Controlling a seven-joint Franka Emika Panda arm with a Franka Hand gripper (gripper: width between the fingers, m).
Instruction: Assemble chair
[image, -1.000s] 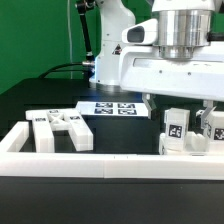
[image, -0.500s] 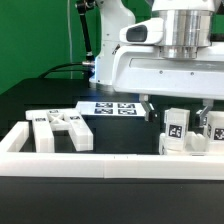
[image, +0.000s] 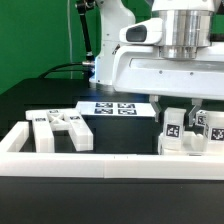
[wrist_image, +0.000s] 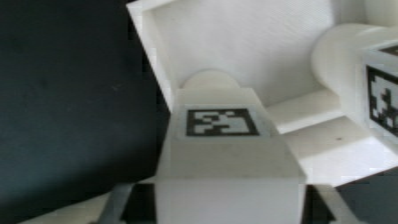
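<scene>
At the exterior view's right a matte white chair part with a black-and-white tag stands upright inside the front rail. My gripper hangs straight above it, and its dark fingers have come in against the part's sides. In the wrist view the same tagged part fills the gap of the gripper, with a finger pressed on each flank. A second tagged chair part stands right beside it, also seen as a block in the wrist view.
Another tagged white chair part lies flat at the exterior view's left. The marker board lies flat behind it. A long white border rail runs along the front, with a side rail at the left.
The fingers stood wide apart a second ago and have closed inward onto the tagged part. The arm and the other parts have stayed in place.
</scene>
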